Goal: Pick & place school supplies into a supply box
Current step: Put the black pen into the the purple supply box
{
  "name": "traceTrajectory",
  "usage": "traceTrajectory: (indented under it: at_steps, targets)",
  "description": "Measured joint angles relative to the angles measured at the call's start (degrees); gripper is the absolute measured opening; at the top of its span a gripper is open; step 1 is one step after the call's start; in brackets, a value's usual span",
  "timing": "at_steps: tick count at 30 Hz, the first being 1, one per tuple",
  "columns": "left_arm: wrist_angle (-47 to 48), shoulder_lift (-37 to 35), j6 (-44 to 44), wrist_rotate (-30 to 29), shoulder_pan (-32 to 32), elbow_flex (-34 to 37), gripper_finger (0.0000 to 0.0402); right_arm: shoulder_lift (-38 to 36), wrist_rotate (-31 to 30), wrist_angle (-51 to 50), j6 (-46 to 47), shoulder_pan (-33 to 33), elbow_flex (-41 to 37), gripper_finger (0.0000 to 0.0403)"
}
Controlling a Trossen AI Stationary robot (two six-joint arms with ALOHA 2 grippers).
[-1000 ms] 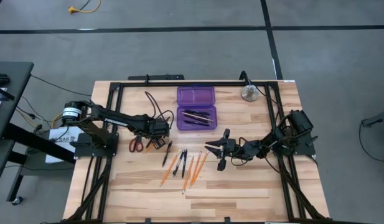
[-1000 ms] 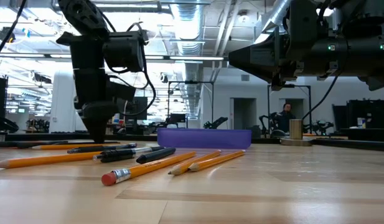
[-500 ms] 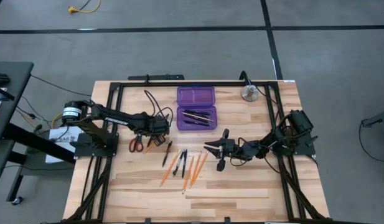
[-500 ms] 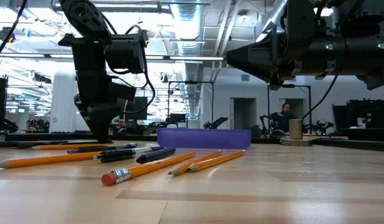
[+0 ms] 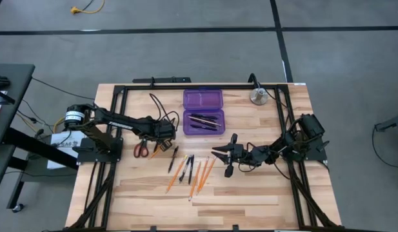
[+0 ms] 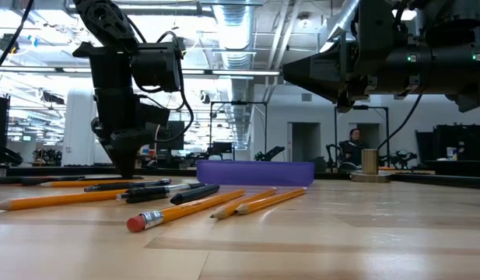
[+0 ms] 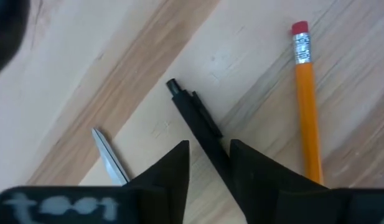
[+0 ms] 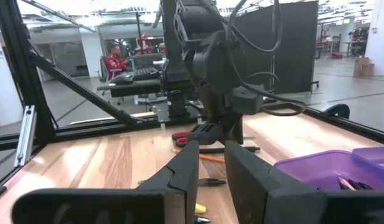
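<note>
The supply box (image 5: 203, 100), purple and translucent, lies open at the table's far middle with dark pens in its near half. Several orange pencils (image 5: 200, 173) and black pens lie loose at mid-table, and red-handled scissors (image 5: 141, 151) lie to their left. My left gripper (image 7: 210, 155) points down at the table just right of the scissors. It is open, one finger on each side of a black pen (image 7: 195, 115) lying flat on the wood; whether a finger touches the pen I cannot tell. My right gripper (image 5: 218, 154) hovers level to the right of the pencils, slightly open and holding nothing.
A round silver metal object (image 5: 257, 96) stands at the far right near the black frame rails. An orange pencil with a red eraser (image 7: 304, 93) and a scissor blade tip (image 7: 107, 155) lie close on either side of the left fingers. A person sits in the room beyond the table.
My left gripper has stayed over the black pen, and its fingers have drawn closer together. The pen, the pencils and the scissors lie where they were.
</note>
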State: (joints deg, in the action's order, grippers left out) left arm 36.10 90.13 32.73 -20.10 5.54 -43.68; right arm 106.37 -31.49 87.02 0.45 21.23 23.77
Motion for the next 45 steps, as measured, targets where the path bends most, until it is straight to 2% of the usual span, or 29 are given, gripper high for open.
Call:
traceTrajectory:
  at_steps: [8,12,34,45]
  targets:
    - [0.0,0.0,0.0,0.0,0.0,0.0,0.0027,0.0,0.0,0.0,0.0,0.0,0.0,0.0072]
    - [0.0,0.0,0.0,-0.8,0.0,0.0,0.0004,0.0,0.0,0.0,-0.3,0.0,0.0,0.0072]
    - [-1.3,0.0,0.9,-1.5,0.0,0.0,0.0,0.0,0.0,0.0,-0.4,0.0,0.0,0.0072]
    - [-1.0,-0.2,0.8,2.3,0.0,-0.1,0.0001,0.0,0.0,0.0,-0.4,0.0,0.0,0.0072]
